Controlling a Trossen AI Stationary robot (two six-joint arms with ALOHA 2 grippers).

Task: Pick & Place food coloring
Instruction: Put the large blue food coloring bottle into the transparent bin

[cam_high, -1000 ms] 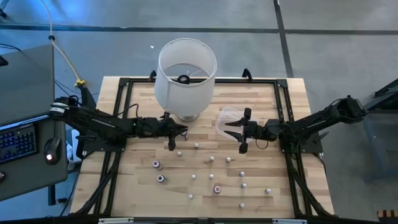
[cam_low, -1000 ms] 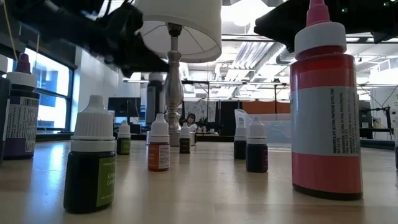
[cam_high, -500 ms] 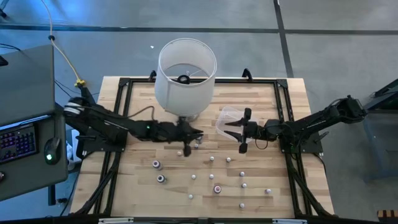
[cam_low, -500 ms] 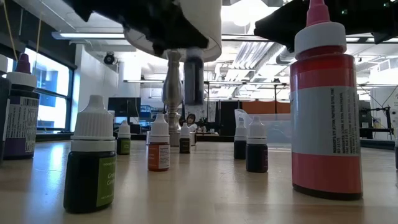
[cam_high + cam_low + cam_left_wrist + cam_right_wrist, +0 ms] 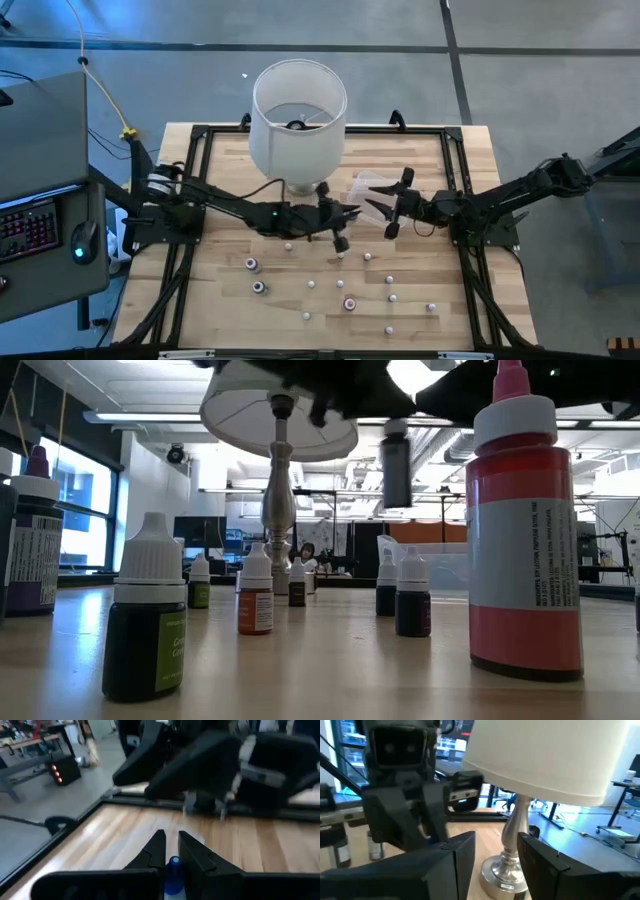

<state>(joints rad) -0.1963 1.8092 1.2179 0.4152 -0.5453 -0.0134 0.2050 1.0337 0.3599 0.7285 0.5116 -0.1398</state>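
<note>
High view: left gripper [image 5: 340, 238] clamps blue food coloring bottle [image 5: 173, 876], 5 o'clock of lampshade [image 5: 298, 118]; right gripper [image 5: 388, 212] part-open, empty.

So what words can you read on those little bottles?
Big red bottle: small print down the side, too small to read.
Green bottle: label curves away, only cut-off letters, not readable.
Purple bottle: tiny print, unreadable.
Orange-brown bottle: label blurred.
No text can be quoted.
</note>
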